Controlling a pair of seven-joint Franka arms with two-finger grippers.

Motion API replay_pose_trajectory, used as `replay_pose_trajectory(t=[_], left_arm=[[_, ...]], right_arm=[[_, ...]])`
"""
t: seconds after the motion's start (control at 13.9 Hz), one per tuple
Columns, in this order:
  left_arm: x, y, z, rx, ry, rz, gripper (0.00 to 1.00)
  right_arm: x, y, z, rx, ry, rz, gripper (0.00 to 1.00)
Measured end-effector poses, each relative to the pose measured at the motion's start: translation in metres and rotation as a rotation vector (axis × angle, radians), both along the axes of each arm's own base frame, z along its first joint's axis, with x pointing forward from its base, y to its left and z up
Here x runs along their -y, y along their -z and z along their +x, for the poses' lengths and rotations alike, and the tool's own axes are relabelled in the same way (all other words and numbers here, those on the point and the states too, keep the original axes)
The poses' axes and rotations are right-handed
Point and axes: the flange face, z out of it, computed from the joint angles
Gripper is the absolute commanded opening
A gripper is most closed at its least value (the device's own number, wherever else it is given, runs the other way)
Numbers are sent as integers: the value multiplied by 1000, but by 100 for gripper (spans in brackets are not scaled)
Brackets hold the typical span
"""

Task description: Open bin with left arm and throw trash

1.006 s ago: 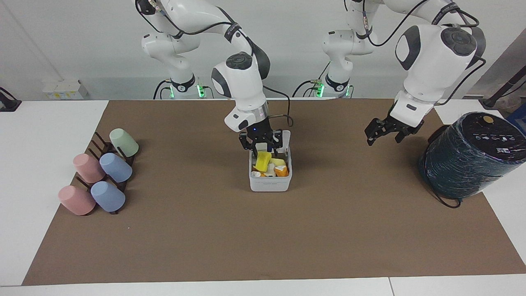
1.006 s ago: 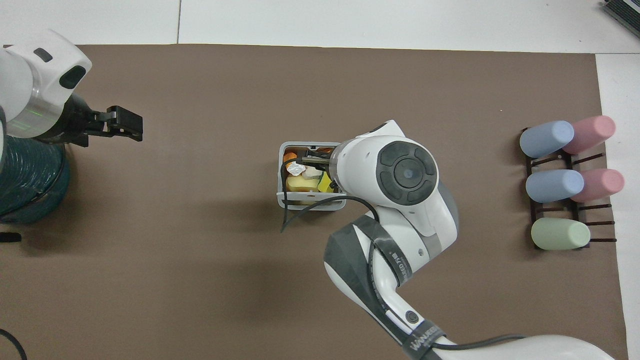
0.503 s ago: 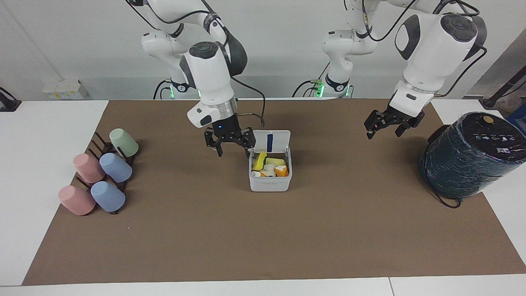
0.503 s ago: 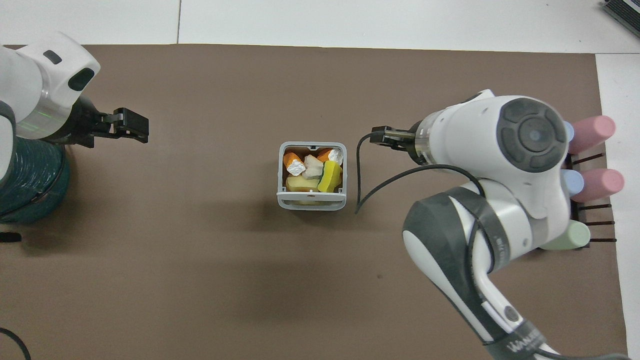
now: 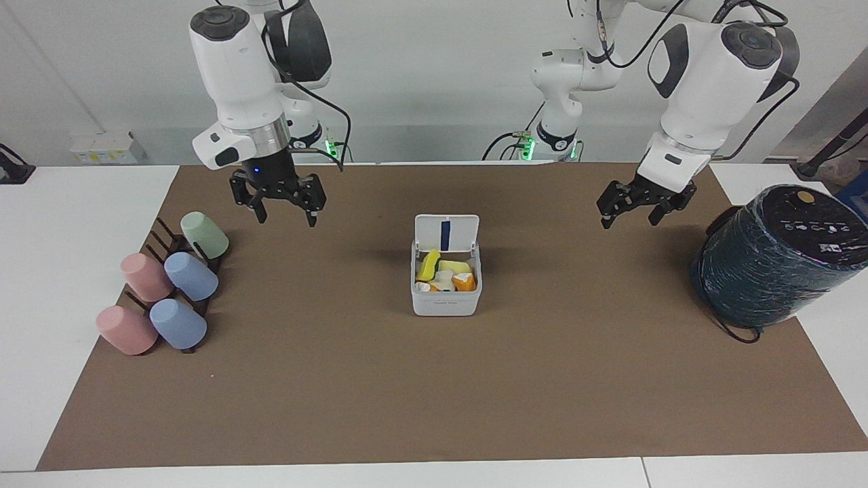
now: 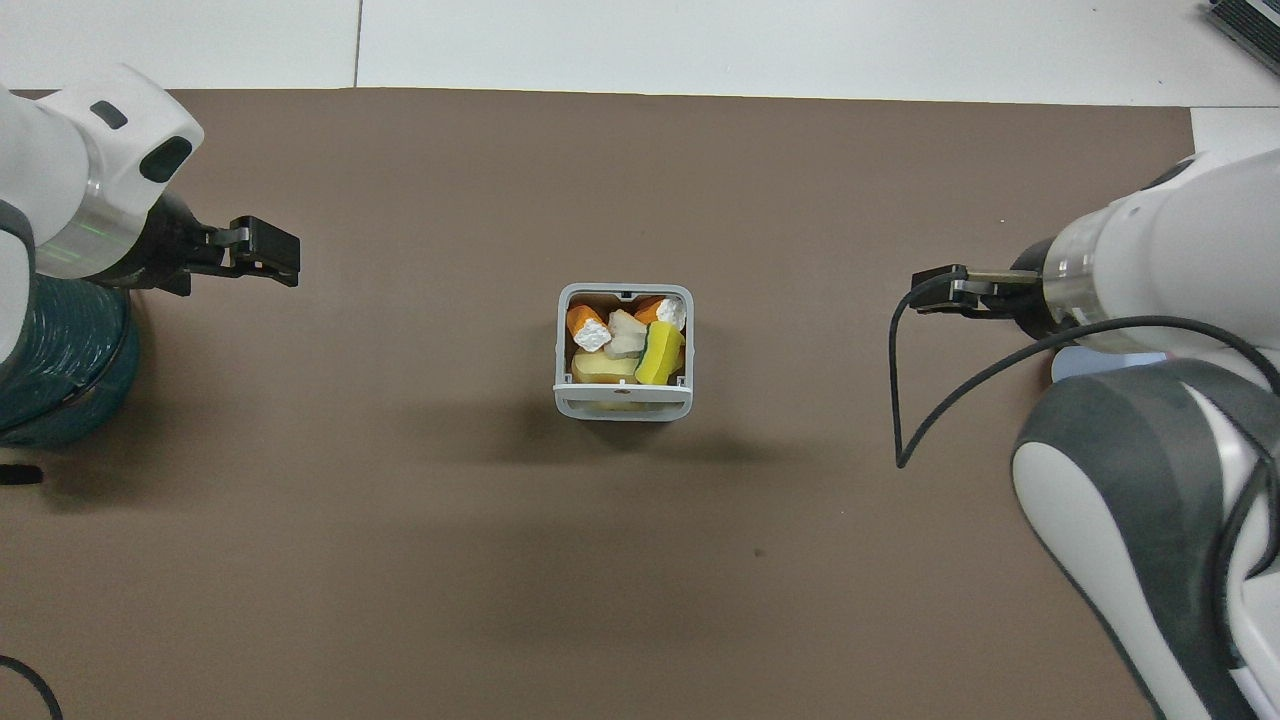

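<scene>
The bin [image 5: 446,298] sits mid-counter [image 5: 434,407], lid up, trash [image 5: 444,272] inside. In the overhead view the left gripper [image 6: 262,250] hangs at its nine o'clock, the right gripper [image 5: 285,207] at three; both fingers wide, empty.

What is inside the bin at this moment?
The bin, lid up, holds yellow, orange and cream-white scraps piled together. Anything beneath them is hidden.

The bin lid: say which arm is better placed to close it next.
Probably the left. The bin stands midway between both open, empty grippers; the left gripper hangs beside the film-wrapped cylinder, while the right gripper has swung away toward the cups.
</scene>
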Motion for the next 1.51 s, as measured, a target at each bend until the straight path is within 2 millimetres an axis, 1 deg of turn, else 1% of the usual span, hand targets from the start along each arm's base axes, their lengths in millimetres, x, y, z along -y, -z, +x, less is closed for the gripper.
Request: replay_pose_trajectory(t=[0.14,0.22,0.29,0.5,0.86,1.22,1.51], left_arm=[[0,0,0,0,0,0,100],[0,0,0,0,0,0,100],[0,0,0,0,0,0,100],[0,0,0,0,-1,0,100],[-1,4,-1,-9,-1,2,100],[-1,9,-4,-26,0,6,100],[-3,12,-5,-30,2,26,100]], right_arm=[[9,-24,-3,-22,-14,-8,100],[13,-30,-4,-33,-29,-12,100],[17,-33,-5,-38,-38,-14,100],[29,-29,0,-46,-33,-14,100],[30,-33,2,-37,-33,-12,100],[31,-30,3,-47,-31,-12,100],[46,-27,0,-93,-5,-16,100]])
